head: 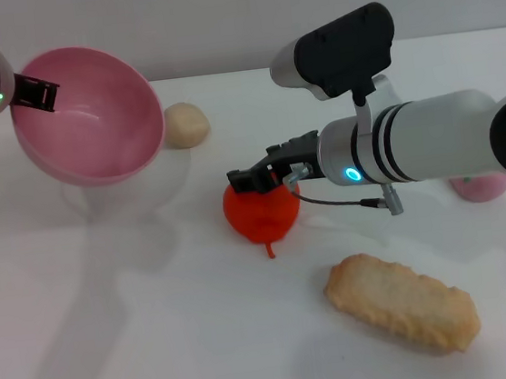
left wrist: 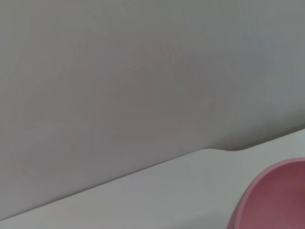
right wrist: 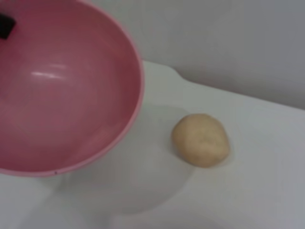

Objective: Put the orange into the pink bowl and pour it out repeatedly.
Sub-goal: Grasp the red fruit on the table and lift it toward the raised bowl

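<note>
The pink bowl (head: 89,117) is held off the table at the far left, tilted with its opening facing the front right, and nothing is inside it. My left gripper (head: 34,94) is shut on its rim. The bowl also shows in the left wrist view (left wrist: 276,195) and the right wrist view (right wrist: 62,95). The orange (head: 260,211) lies on the white table near the middle, its stem nub pointing toward the front. My right gripper (head: 259,178) reaches in from the right and sits at the orange's upper far side.
A small beige round lump (head: 186,124) lies just right of the bowl and also shows in the right wrist view (right wrist: 201,139). A long tan bread-like piece (head: 403,302) lies at the front right. A pink ball (head: 481,186) is partly hidden behind my right arm.
</note>
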Available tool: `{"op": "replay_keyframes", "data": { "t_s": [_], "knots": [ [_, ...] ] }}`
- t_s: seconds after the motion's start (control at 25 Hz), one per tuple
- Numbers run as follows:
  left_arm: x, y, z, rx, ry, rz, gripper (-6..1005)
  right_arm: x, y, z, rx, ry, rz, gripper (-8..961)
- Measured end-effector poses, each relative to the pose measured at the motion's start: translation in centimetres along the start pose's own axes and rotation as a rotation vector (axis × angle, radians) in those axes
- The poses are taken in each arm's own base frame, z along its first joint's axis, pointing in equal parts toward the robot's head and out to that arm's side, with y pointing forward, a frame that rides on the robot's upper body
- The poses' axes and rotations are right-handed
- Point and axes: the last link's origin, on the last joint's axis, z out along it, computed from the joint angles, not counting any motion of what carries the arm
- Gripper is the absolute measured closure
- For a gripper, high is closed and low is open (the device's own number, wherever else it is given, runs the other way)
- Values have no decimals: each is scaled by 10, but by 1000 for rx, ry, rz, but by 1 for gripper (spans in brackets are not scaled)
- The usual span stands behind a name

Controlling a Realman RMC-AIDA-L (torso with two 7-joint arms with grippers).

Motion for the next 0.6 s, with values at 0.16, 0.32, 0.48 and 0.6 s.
{"op": "replay_keyframes", "data": {
  "t_s": [0.16, 0.32, 0.48, 0.6],
  "knots": [
    [1, 1, -1, -3, -4, 5, 955, 5, -5, 7, -8, 20, 16, 252],
    [1, 3, -2, -5, -6, 11, 955, 11, -10, 15, -21, 56, 40, 255],
    [3, 4, -2, -7, -2, 16, 955, 16, -13, 20, -41, 97, 55, 258],
    [4, 5, -3, -7, 1, 19, 955, 17, -8, 19, -64, 104, 23, 280]
  ]
}}
